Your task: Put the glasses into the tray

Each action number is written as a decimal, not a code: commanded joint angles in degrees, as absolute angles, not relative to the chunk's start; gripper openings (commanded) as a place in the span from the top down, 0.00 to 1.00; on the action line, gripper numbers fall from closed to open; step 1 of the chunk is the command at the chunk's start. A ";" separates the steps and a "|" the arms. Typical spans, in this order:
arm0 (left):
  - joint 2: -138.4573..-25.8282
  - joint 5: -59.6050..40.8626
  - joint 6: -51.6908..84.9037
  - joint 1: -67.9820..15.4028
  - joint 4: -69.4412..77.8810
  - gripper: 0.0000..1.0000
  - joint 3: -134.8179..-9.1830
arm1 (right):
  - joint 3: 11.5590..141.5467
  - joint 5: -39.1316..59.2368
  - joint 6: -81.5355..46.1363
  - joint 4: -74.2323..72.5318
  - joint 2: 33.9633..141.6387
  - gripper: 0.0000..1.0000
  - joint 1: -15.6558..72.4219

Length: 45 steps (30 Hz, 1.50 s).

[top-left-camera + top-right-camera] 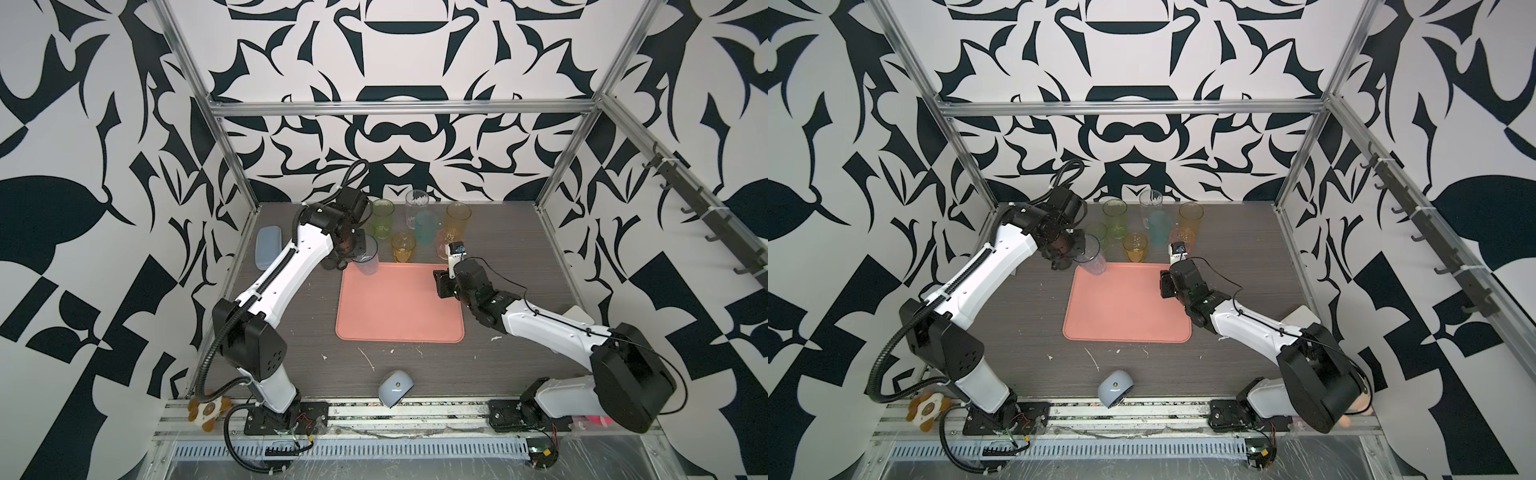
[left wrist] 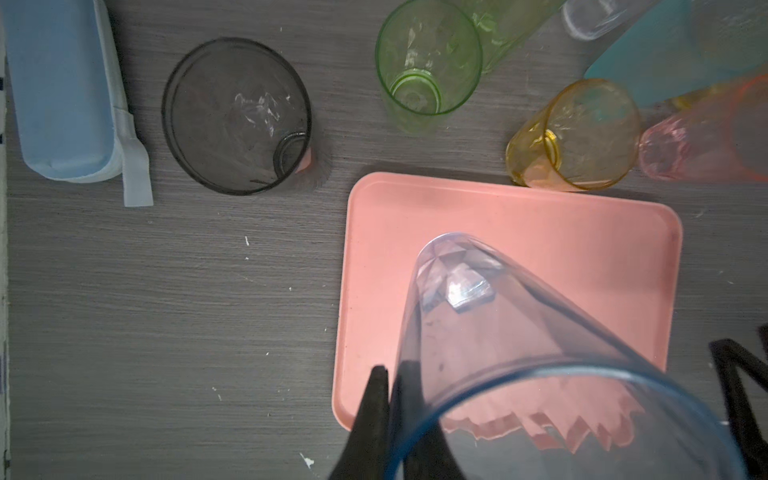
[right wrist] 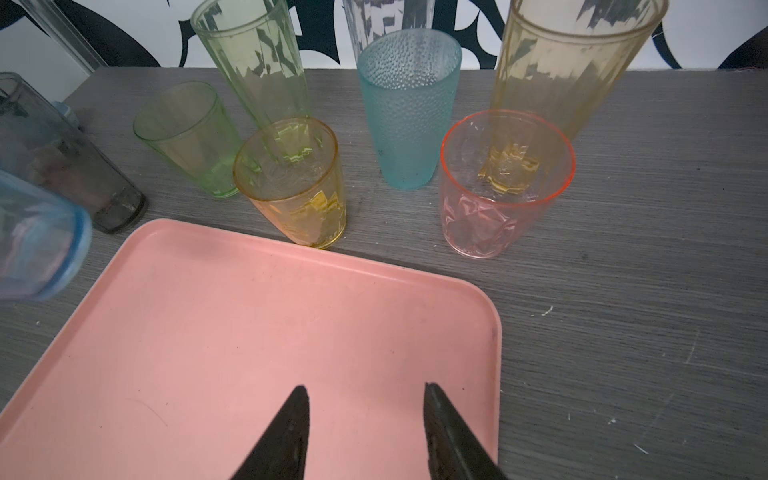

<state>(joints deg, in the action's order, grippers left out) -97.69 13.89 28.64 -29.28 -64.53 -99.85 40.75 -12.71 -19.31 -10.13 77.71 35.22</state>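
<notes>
- Left tool (image 2: 394, 372): pinches tight on the rim wall of the blue glass (image 2: 498, 332), with one finger inside and one outside.
- Blue glass: hangs tilted over the far-left corner of the tray (image 1: 399, 316); the base is clear of it.
- Tray: lies flat at the middle of the counter (image 1: 299, 353).
- Right tool (image 3: 365, 388): hovers about half open over the tray's right side, gripping nothing.
- Grey glass (image 2: 237, 116): stands on the counter just off the tray's far-left corner, toward the left edge.
- Between tray and far edge, upright: short green glass (image 3: 187, 137), tall green glass (image 3: 253, 62), teal glass (image 3: 409, 108), pink glass (image 3: 498, 183), tall orange glass (image 3: 573, 66), clear glass (image 1: 417, 208).
- Amber glass (image 3: 291, 178): sits just beside the tray's far rim.
</notes>
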 commanded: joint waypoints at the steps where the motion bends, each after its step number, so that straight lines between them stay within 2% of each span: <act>1: -100.79 15.16 28.69 -29.30 -68.38 1.00 -101.62 | 43.24 -13.38 -18.79 -10.34 77.17 0.52 34.99; 16: -110.52 14.15 27.82 -26.03 -70.48 1.00 -106.25 | 43.59 -13.60 -18.44 -9.58 77.32 0.52 35.06; 45: -115.90 14.20 30.23 -22.73 -68.57 1.00 -107.75 | 43.90 -14.15 -18.21 -8.66 76.82 0.52 35.01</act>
